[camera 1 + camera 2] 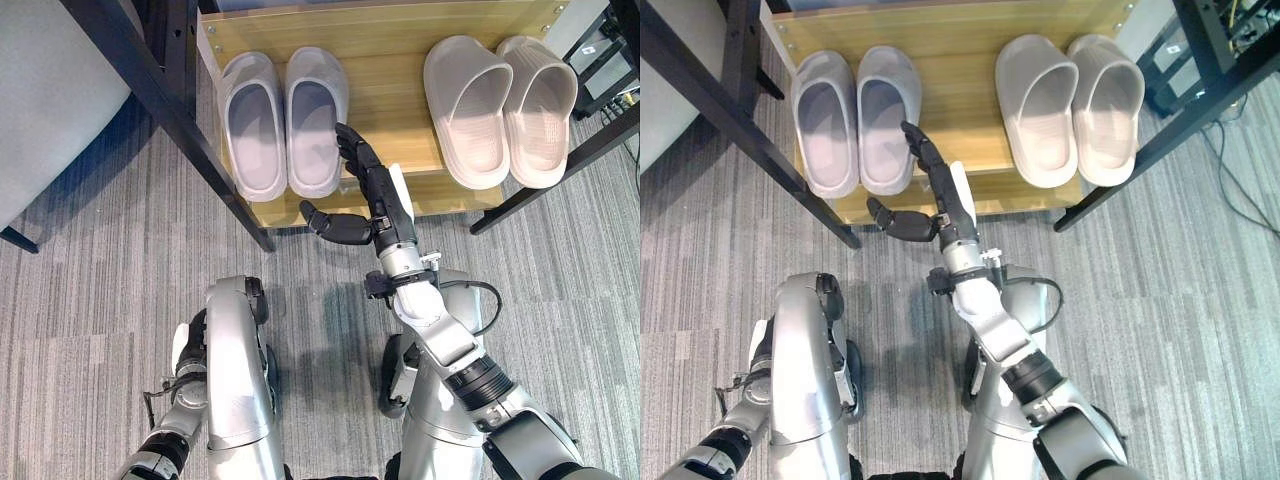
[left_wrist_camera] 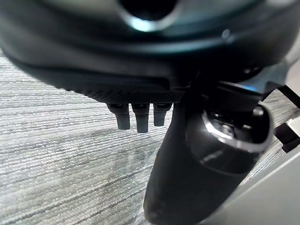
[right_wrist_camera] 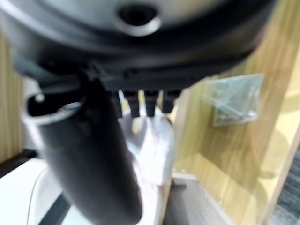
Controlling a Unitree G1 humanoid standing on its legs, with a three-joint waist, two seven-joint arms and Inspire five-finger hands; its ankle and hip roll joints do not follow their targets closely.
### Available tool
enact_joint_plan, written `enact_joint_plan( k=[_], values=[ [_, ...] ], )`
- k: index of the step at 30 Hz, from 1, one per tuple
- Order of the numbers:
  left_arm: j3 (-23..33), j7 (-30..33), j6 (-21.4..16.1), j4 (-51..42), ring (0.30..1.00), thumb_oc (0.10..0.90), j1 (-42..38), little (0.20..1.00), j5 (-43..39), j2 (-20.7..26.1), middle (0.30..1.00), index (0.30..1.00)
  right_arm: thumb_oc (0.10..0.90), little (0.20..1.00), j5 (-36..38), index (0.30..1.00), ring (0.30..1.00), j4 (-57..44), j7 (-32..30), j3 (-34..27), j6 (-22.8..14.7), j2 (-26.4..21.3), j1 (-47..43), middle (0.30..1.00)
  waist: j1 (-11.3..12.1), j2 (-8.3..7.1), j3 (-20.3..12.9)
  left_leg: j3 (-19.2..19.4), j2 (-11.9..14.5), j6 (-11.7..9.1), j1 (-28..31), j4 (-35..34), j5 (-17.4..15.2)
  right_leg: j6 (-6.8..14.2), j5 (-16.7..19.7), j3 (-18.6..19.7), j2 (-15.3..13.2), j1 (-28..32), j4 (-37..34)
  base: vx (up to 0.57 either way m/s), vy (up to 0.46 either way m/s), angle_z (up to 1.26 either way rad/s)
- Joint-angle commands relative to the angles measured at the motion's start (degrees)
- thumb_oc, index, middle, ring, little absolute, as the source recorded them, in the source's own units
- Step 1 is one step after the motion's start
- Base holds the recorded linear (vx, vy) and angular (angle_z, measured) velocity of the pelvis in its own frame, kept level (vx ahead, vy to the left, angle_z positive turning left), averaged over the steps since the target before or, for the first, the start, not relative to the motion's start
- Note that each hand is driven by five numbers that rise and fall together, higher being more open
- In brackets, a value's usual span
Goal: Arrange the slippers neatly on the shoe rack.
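Observation:
A wooden shoe rack shelf [image 1: 385, 60] holds two pairs of slippers, toes pointing away from me. The pale grey pair [image 1: 252, 125] lies side by side at the left, and the beige pair [image 1: 467, 110] at the right. My right hand [image 1: 385, 205] reaches over the shelf's front edge, open. Its straight fingers [image 1: 352, 150] lie beside the heel of the inner grey slipper [image 1: 317, 120], and its thumb spreads out below the shelf edge. In the right wrist view the grey slipper [image 3: 152, 145] shows just past the fingers. My left hand [image 1: 188, 345] hangs low over the carpet, open and holding nothing.
Dark metal frame bars [image 1: 170, 110] slant along both sides of the rack. A pale grey piece of furniture [image 1: 50, 90] stands at the left. Cables [image 1: 1240, 190] run over the grey carpet at the right.

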Motion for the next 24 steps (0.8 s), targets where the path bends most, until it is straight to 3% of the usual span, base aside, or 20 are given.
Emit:
enact_joint_plan(
  k=[1,4,7,21,24],
  values=[
    [-4.35,1.04,-3.38,-1.64,0.900,0.800,-0.16,0.900,1.67,-3.64,0.900,0.900,0.800,0.900,-4.09,0.900,0.900,-5.70,2.02,4.62,-2.23,2.06,-2.01,0.900,3.76,0.63,-1.92,-2.78,-2.32,3.59,-0.46,-1.30,1.48,-1.81,1.24,4.31,-0.53,1.73,-0.49,0.00,0.000,0.00],
    [-3.94,1.42,-4.12,-2.20,0.900,0.800,0.26,0.900,1.52,-4.04,0.900,0.900,0.800,0.900,-9.56,0.900,0.900,-8.53,-0.42,2.04,-2.75,0.65,-0.27,0.900,3.62,0.58,-1.92,-2.65,-2.33,3.71,-0.46,-1.29,1.40,-1.79,1.17,4.28,-0.56,1.73,-0.46,0.00,0.000,0.00],
    [-3.11,1.70,-5.61,-5.80,0.900,0.800,2.05,0.900,1.23,-4.31,0.900,0.900,0.800,0.900,-18.67,0.900,0.900,-12.55,-7.44,-4.20,-3.67,-1.11,5.01,0.900,3.20,0.67,-1.92,-2.44,-2.37,3.96,-0.46,-1.25,1.32,-1.72,1.01,4.39,-0.65,1.73,-0.36,0.00,0.000,0.00],
    [-0.39,3.86,-8.14,-10.12,0.900,0.800,4.11,0.900,1.14,-2.42,0.900,0.900,0.800,0.900,-19.51,0.900,0.900,-23.94,-9.63,-7.33,-9.79,-4.08,12.30,0.900,2.54,0.74,-1.92,-2.38,-2.37,4.02,-0.46,-1.16,1.94,-1.83,0.89,4.48,-0.68,1.73,-0.27,0.00,-0.004,0.00],
    [2.99,4.99,-9.18,-11.54,0.900,0.800,3.12,0.900,2.45,-0.64,0.900,0.900,0.800,0.900,-25.82,0.900,0.900,-27.57,-13.64,-12.10,-10.83,-8.20,13.77,0.900,2.16,0.58,-1.92,-1.57,-2.49,3.85,-0.46,-3.82,2.95,-1.91,2.18,4.53,-0.22,1.73,-3.39,-0.02,-0.043,0.01]
  ],
)
